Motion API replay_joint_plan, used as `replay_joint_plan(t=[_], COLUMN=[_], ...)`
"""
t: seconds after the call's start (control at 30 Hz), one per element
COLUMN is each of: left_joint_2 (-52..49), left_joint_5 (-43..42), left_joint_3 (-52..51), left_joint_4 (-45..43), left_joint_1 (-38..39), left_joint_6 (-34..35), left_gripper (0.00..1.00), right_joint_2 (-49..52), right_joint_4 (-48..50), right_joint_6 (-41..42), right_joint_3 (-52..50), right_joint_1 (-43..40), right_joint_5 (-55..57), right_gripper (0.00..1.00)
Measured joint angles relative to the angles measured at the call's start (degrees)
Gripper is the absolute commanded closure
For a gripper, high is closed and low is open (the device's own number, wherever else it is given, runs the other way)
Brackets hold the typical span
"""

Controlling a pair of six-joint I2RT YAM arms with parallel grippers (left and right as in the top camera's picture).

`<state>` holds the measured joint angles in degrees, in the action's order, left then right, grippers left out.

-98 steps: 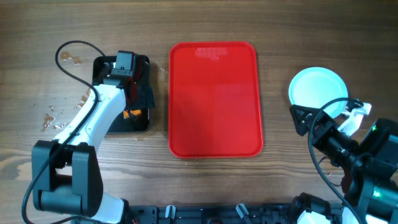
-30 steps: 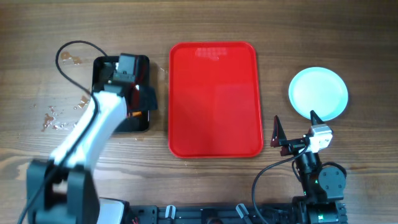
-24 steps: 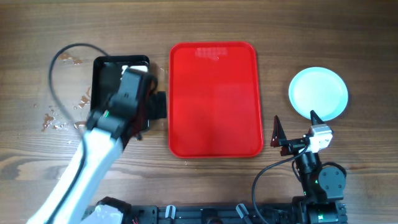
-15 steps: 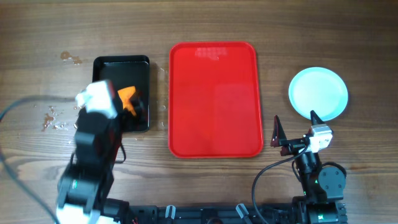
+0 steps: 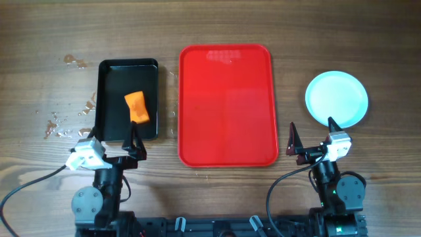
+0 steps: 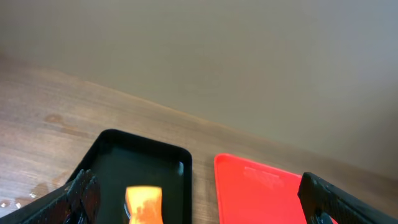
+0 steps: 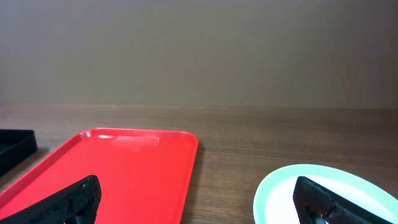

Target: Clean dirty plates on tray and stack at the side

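The red tray (image 5: 227, 105) lies bare in the middle of the table; it also shows in the left wrist view (image 6: 261, 196) and the right wrist view (image 7: 118, 168). The pale blue plates (image 5: 336, 98) sit as one round stack to the tray's right, also in the right wrist view (image 7: 286, 199). My left gripper (image 5: 112, 146) is open and empty at the front, just below the black tray. My right gripper (image 5: 312, 137) is open and empty at the front right, between the red tray's corner and the plates.
A black tray (image 5: 127, 99) left of the red tray holds an orange sponge (image 5: 137, 106); both show in the left wrist view, tray (image 6: 118, 158) and sponge (image 6: 143, 204). Water drops (image 5: 62, 125) lie on the wood at the far left.
My left arm has let go of the sponge in the black tray and pulled back to the front edge. My right arm withdrew from the plates earlier and has stayed still since.
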<state>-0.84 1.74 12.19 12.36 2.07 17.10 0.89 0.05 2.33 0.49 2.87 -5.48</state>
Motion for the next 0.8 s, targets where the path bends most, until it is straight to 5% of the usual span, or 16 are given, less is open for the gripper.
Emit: replay_joint_plan(t=[0.23,0.8], left_joint_2=[0.1,0.1], left_joint_5=[0.1,0.1], left_joint_3=[-8.4,-11.8], left_joint_4=[-10.9,-8.8], left_joint_1=[0.0,0.0], left_joint_6=[0.0,0.7], left_gripper=[0.00,0.00], right_joint_2=[0.0,0.0], right_joint_4=[0.0,0.0], right_joint_6=[0.0,0.0], right_joint_3=[0.0,0.0], right_joint_1=[0.0,0.0], right_joint_5=[0.0,0.0], right_gripper=[0.00,0.00])
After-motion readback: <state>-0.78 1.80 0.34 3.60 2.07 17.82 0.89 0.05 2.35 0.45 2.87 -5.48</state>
